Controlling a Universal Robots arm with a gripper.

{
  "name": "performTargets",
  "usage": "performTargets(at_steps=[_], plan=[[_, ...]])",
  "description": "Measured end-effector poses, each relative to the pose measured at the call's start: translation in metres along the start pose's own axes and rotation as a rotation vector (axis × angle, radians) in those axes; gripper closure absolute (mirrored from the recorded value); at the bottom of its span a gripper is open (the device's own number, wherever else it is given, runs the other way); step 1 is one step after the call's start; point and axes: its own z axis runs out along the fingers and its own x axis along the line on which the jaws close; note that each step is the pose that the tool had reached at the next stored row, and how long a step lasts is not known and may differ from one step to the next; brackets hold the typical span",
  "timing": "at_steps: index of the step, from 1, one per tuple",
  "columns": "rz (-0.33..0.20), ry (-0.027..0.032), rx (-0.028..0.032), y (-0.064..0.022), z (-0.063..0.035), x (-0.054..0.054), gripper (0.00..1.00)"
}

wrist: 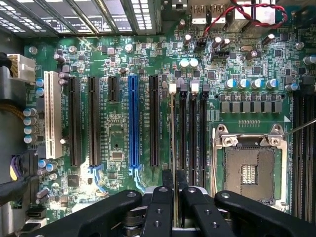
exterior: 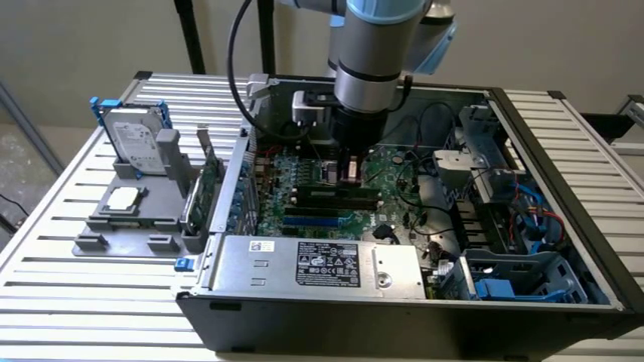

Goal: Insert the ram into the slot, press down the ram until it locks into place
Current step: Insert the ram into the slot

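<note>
The arm [exterior: 367,53] hides part of the motherboard [exterior: 274,215]. The wrist view's edge cuts off the gripper [wrist: 175,180]. The words on the power supply label [exterior: 332,265] are too small to read.

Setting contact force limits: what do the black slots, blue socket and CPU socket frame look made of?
Black slots: matte black moulded plastic, some with white end clips. Blue socket: plastic, slightly glossy, uniform blue. CPU socket frame: bare silvery metal, reflective, likely steel; alloy not tellable.
</note>
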Motion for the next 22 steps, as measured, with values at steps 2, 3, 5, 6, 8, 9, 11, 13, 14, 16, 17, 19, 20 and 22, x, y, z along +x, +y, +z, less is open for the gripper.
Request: performTargets(at_steps=[2, 3, 5, 6, 8, 9, 11, 13, 14, 16, 17, 19, 20, 22], plan=[[0.0, -0.0001, 0.0001, 0.001, 0.0012, -0.0001, 0.86], [0.0, -0.0002, 0.0002, 0.0013, 0.0018, -0.0002, 0.86], [0.0, 0.0001, 0.0, 0.0018, 0.0027, -0.0009, 0.86], [0.0, 0.0001, 0.0, 0.0019, 0.0033, -0.0014, 0.86], [0.0, -0.0001, 0.0001, 0.002, 0.0041, -0.0028, 0.86], [0.0, -0.0001, 0.0001, 0.002, 0.0043, -0.0035, 0.86], [0.0, -0.0002, 0.0002, 0.0019, 0.0048, -0.0044, 0.86], [0.0, 0.0001, 0.0001, 0.0019, 0.0049, -0.0044, 0.86], [0.0, 0.0002, 0.0, 0.0019, 0.005, -0.0044, 0.86], [0.0, 0.0001, 0.0001, 0.0011, 0.0052, -0.0045, 0.86], [0.0, 0.0001, 0.0001, 0.0005, 0.0052, -0.0045, 0.86], [0.0, 0.0001, 0.0001, -0.0007, 0.0053, -0.0046, 0.86], [0.0, 0.0001, 0.0001, -0.0009, 0.0054, -0.0046, 0.86], [0.0, 0.0, 0.0002, -0.0009, 0.0058, -0.0045, 0.86]])
